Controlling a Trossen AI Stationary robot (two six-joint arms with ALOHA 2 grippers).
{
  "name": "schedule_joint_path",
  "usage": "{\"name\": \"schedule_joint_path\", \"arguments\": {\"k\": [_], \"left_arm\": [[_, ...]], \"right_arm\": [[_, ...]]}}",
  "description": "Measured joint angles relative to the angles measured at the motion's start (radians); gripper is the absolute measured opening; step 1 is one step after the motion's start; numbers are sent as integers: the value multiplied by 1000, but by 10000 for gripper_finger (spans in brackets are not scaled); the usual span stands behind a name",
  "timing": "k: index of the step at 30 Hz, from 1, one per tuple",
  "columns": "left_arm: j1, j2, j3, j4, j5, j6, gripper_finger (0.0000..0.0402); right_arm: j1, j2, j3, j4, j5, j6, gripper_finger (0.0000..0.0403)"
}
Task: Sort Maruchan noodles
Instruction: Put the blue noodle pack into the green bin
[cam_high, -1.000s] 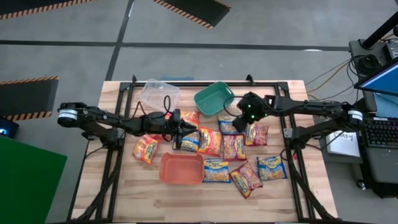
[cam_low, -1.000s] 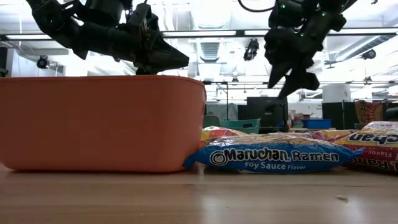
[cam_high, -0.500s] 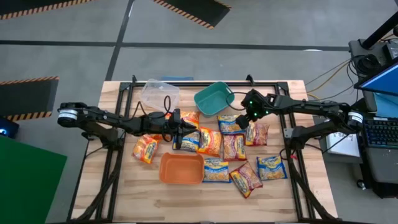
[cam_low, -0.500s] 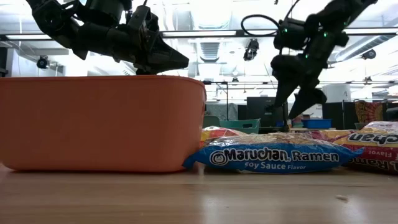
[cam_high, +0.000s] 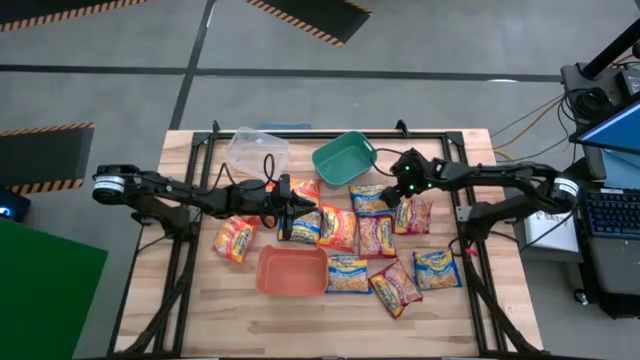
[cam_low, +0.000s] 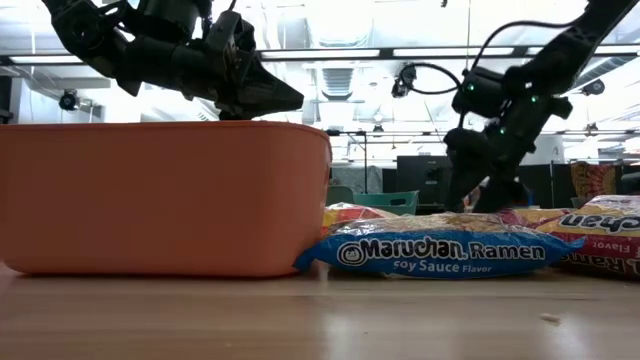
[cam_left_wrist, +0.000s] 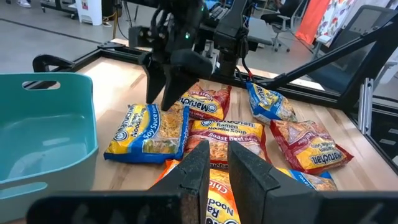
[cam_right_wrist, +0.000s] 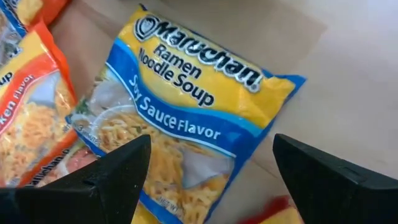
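A robotics lab in an open industrial hall: the wooden worktable (cam_high: 300, 310) stands on a grey concrete floor with black-and-orange hazard tape (cam_high: 300, 15) at 12 o'clock, a computer keyboard (cam_high: 608, 212) at 3 o'clock, and ceiling strip lights (cam_low: 330, 52) over office chairs (cam_left_wrist: 287, 14) behind.

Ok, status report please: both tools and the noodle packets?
Right tool open, over blue soy sauce packet. Left tool shut, empty, above packets mid-table. Teal tub close beside target.

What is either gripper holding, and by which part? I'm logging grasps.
Nothing. The right gripper is open over the blue soy sauce packet, not gripping it. The left gripper is nearly shut, empty.
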Motion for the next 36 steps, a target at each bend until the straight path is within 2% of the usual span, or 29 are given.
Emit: {"name": "schedule_joint_path", "arguments": {"k": [9, 13, 19, 29, 31, 36], "left_arm": [[0, 0, 0, -1, 0, -17, 40], [-2, 0, 0, -5, 0, -38, 40], [-2, 0, 0, -7, 0, -39, 40], [-2, 0, 0, -5, 0, -33, 40], [-2, 0, 0, -5, 0, -34, 40], [-2, -10, 0, -5, 0, -40, 40]], "right_arm": [[-2, 131, -15, 210, -132, 9, 327], [-5, 164, -13, 237, -151, 10, 313], [-5, 189, -7, 240, -146, 18, 228], [-4, 184, -8, 233, -153, 58, 37], [-4, 175, -9, 232, -153, 51, 20], [-5, 115, -10, 221, -186, 43, 13]]}}
